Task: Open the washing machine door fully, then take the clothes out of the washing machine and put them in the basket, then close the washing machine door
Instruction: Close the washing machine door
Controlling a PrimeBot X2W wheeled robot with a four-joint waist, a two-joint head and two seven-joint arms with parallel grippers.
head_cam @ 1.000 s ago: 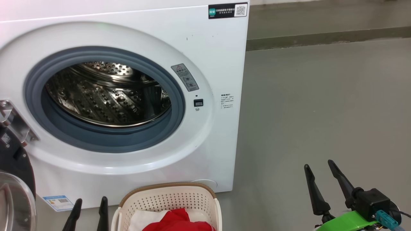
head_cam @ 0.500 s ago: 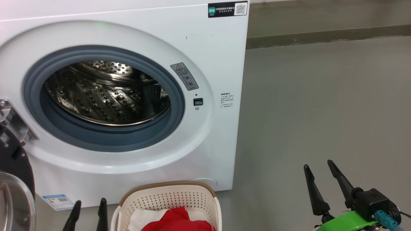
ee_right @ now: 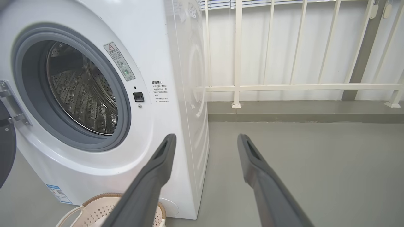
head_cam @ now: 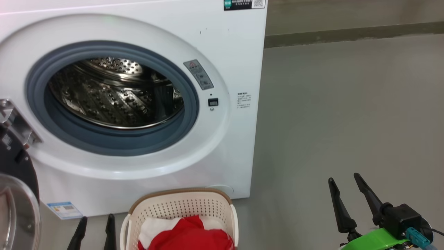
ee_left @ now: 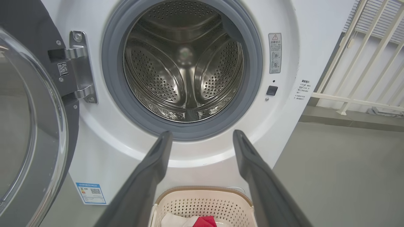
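Observation:
The white washing machine (head_cam: 225, 52) stands with its steel drum (head_cam: 114, 93) bare inside the grey rubber ring. Its door (head_cam: 15, 205) hangs swung wide at the left, glass bowl and black rim showing, also in the left wrist view as door (ee_left: 28, 119). The cream basket (head_cam: 180, 211) sits on the floor before the machine, holding red clothes (head_cam: 187, 236) and a white piece (head_cam: 152, 225). My left gripper (head_cam: 95, 218) is open just left of the basket. My right gripper (head_cam: 343, 178) is open over bare floor at the lower right.
Grey floor (head_cam: 347, 104) stretches to the right of the machine. A white railing (ee_right: 284, 86) on a low kerb runs behind it. A blue label (head_cam: 64, 209) sits low on the machine front.
I have rolled back a little from the machine, so the machine sits higher in the picture and more of the basket and clothes shows. Both grippers have moved back with me, keeping their places only in the head picture.

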